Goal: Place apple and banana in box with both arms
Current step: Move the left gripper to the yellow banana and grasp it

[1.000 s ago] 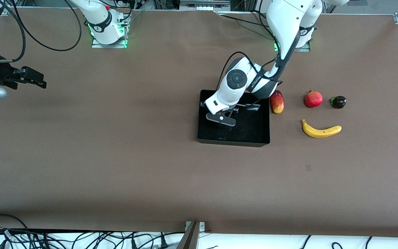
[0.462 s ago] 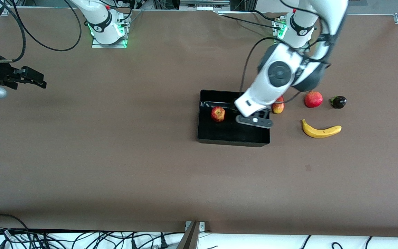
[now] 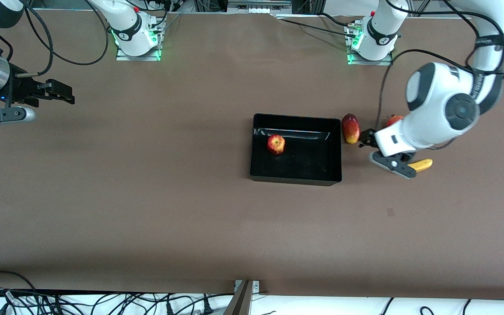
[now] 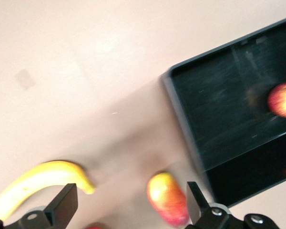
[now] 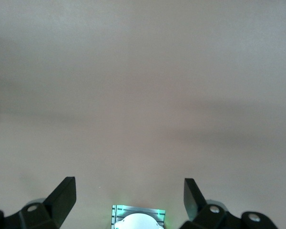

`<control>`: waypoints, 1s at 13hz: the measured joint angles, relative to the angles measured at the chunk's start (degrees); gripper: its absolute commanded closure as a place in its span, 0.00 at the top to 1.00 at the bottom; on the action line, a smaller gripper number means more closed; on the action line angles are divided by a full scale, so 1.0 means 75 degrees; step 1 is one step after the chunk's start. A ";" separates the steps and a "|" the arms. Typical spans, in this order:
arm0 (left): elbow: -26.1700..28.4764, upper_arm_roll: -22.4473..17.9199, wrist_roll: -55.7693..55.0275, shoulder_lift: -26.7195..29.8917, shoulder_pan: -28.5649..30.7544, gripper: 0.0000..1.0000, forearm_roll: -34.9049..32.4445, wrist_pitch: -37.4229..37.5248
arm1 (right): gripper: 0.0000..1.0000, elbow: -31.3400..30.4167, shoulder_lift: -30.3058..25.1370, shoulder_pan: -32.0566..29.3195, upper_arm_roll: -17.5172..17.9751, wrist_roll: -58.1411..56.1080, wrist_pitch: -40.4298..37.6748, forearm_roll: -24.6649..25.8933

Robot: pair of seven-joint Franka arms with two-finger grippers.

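I see the small red-and-yellow apple resting in the rectangular black plastic box. My left claw, jaws wide and empty, hangs over the worktop beside the curved yellow banana, whose long axis runs along the table's length. The right claw waits, spread wide, well apart.
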State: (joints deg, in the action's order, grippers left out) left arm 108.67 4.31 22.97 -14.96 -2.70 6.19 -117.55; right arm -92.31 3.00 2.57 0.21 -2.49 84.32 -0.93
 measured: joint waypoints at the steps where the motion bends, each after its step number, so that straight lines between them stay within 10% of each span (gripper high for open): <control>1: 0.0148 -0.0010 0.0728 -0.0128 0.0348 1.00 -0.0067 -0.0269 | 1.00 0.0000 0.0006 -0.0010 -0.0010 0.0000 0.0001 0.0000; 12: 0.1500 -0.0191 0.5552 -0.1546 0.1352 1.00 -0.1265 -0.3046 | 1.00 0.0001 0.0035 -0.0035 -0.0062 0.0000 -0.0012 0.0000; 13: 0.1502 -0.0204 0.5583 -0.1620 0.1362 0.66 -0.1265 -0.3113 | 1.00 0.0001 0.0036 -0.0035 -0.0062 0.0000 -0.0031 0.0000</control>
State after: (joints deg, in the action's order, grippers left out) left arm 119.93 2.78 64.84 -27.11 7.52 -3.29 -140.90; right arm -92.30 3.27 2.31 -0.26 -2.49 84.09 -0.93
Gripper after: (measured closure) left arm 0.000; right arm 0.000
